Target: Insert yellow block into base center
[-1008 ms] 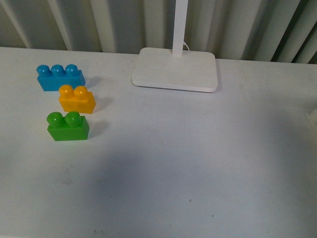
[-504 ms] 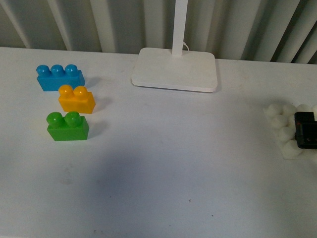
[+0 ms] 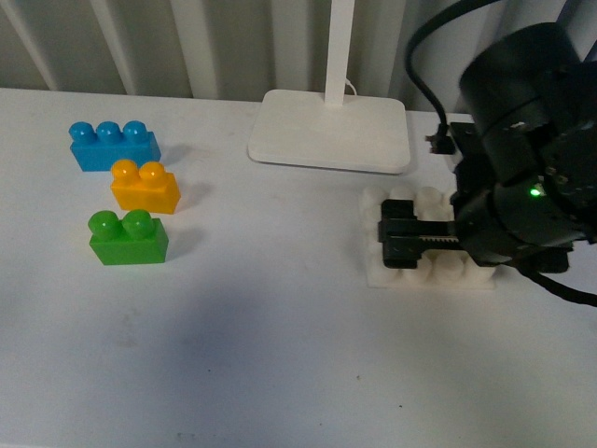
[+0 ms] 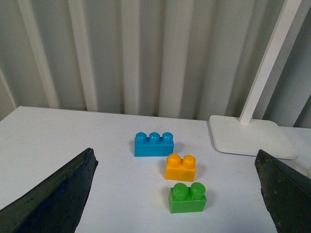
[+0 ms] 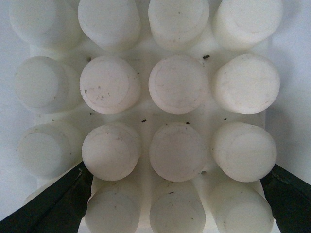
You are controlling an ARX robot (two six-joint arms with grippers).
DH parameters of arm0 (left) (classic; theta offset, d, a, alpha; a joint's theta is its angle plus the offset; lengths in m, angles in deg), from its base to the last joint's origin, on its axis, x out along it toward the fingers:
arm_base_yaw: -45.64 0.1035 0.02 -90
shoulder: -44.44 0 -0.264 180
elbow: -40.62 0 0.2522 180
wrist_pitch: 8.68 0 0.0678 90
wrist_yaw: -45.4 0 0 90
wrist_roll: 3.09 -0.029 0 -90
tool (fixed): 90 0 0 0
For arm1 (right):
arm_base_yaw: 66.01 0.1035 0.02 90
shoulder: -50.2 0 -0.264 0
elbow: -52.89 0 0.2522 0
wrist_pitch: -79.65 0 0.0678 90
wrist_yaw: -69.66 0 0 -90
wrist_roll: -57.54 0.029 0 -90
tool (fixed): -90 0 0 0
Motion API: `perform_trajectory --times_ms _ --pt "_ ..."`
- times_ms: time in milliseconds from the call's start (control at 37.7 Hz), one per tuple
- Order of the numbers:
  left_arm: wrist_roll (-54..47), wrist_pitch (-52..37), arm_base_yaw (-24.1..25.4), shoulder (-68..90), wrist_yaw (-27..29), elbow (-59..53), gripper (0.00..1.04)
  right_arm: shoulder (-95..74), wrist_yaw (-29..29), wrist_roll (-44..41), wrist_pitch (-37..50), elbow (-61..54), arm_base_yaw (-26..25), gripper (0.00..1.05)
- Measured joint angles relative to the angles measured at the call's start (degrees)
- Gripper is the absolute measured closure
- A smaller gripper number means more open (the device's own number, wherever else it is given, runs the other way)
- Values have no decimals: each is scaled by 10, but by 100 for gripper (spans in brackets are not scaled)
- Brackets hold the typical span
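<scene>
The yellow block (image 3: 145,187) stands on the table at the left, between a blue brick and a green one; it also shows in the left wrist view (image 4: 181,167). The base (image 3: 377,272), a white studded plate, lies right of the middle, in front of the lamp stand. My right gripper (image 3: 396,243) is shut on the base, its dark fingers lying across the studs. In the right wrist view the base (image 5: 177,82) fills the picture and the right gripper (image 5: 176,199) clasps its near edge. My left gripper (image 4: 175,154) is open, well back from the blocks, holding nothing.
A blue three-stud brick (image 3: 113,145) sits behind the yellow block and a green two-stud brick (image 3: 129,238) in front of it. A white lamp stand (image 3: 329,129) with its post stands at the back middle. Corrugated wall runs behind the table.
My right arm has come in from the right edge with the base, carrying it leftward to a spot in front of the lamp stand. The three bricks have not moved.
</scene>
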Motion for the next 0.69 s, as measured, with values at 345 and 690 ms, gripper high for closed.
perform_trajectory --times_ms 345,690 --pt "0 0 0 0 0 0 6 -68 -7 108 -66 145 113 9" --pt "0 0 0 0 0 0 6 -91 -6 126 -78 191 147 9"
